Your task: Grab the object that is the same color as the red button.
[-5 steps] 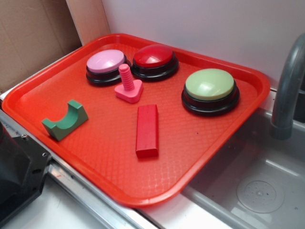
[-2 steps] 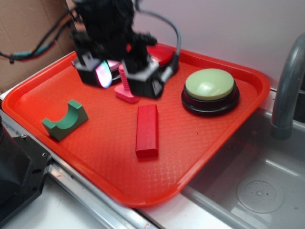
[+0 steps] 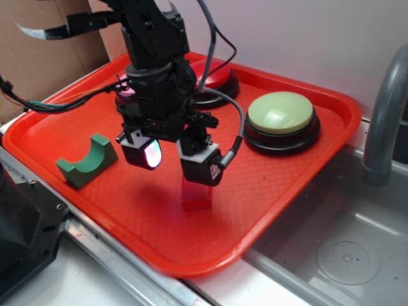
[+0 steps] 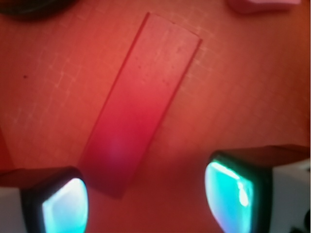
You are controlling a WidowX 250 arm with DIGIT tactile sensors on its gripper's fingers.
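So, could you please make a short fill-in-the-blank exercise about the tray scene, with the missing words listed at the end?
1. The gripper hangs over the red block with its fingers ____.
2. The arch-shaped block near the tray's left edge is ____ in color.
3. The arm partly hides the ____ button at the back of the tray.
4. The pale green button stands nearest to the grey ____.

Missing words: open; green; red; faucet

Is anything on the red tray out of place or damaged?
Nothing stands out. The red rectangular block lies flat and whole on the red plastic tray, below the open gripper.
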